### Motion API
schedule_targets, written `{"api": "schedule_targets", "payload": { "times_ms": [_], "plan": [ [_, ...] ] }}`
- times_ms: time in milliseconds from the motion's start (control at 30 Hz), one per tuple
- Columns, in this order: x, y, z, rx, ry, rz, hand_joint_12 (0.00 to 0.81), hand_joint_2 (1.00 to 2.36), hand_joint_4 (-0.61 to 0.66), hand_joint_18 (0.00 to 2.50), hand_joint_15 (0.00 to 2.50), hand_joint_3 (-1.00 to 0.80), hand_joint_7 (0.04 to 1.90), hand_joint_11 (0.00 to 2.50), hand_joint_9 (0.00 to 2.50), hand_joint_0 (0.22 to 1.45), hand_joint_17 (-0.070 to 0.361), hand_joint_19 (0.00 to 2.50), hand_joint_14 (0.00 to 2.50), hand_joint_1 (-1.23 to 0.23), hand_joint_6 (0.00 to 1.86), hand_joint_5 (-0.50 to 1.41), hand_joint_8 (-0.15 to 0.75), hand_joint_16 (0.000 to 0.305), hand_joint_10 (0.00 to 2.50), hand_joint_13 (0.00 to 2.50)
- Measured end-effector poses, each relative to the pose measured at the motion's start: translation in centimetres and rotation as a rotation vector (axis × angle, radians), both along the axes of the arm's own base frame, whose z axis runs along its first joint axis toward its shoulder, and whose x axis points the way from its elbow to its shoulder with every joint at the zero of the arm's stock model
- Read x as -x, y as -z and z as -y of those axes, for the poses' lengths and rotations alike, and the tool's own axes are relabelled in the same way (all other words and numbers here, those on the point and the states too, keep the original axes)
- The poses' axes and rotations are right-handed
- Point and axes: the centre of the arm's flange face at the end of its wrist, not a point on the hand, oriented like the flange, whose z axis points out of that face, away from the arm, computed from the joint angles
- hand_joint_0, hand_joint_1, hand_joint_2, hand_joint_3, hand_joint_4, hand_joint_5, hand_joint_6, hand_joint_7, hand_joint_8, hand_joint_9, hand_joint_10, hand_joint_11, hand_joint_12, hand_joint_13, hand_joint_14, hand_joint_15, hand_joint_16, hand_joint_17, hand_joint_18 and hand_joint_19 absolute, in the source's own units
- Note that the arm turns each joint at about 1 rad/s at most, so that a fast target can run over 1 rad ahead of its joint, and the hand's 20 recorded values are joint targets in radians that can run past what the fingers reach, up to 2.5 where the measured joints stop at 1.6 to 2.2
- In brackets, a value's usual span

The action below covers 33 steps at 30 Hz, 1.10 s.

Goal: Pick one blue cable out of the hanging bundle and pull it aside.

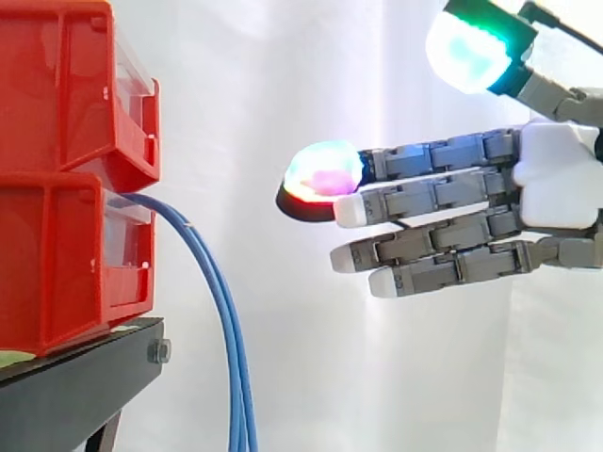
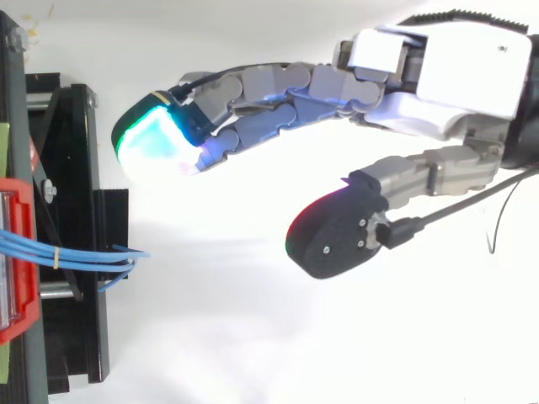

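Observation:
A bundle of thin blue cables (image 1: 224,320) comes out of the lower red bin (image 1: 66,259) and hangs down past the black stand (image 1: 80,381). From above, the blue cables (image 2: 84,257) run right from the bin's front and bend over the stand's edge. My hand (image 1: 556,174) reaches in from the right with its fingers stretched out straight toward the bins and its thumb raised above them. It is open and holds nothing. Its fingertips (image 1: 325,174) hang well to the right of the cables and about level with the bend, with open space between.
Two red bins (image 1: 71,89) are stacked on the black stand at the left. A white curtain (image 1: 283,94) hangs behind everything. The hand (image 2: 455,71) enters the top view from the upper right, with its thumb pad (image 2: 337,231) lower.

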Motion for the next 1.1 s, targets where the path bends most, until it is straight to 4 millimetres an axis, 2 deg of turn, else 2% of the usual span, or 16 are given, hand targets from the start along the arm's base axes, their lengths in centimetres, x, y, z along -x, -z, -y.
{"api": "schedule_targets", "payload": {
  "times_ms": [567,800,1100],
  "plan": [
    [-0.2,0.8,-0.3,0.044,0.062,-0.014,0.353,1.0,0.26,0.15,0.06,-0.47,0.75,0.02,0.42,0.49,0.126,0.23,0.0,-0.55,0.5,-0.16,0.246,0.056,0.0,0.23],
    [-0.6,3.1,-0.2,0.054,0.076,-0.042,0.353,1.0,0.26,0.19,0.07,-0.46,0.77,0.05,0.47,0.5,0.123,0.26,0.0,-0.56,0.5,-0.16,0.249,0.055,0.0,0.27],
    [-1.0,4.0,-0.9,0.12,0.113,-0.049,0.354,1.0,0.28,0.22,0.08,-0.46,0.77,0.07,0.49,0.5,0.122,0.27,0.0,-0.56,0.5,-0.15,0.25,0.054,0.0,0.29]
  ]
}}
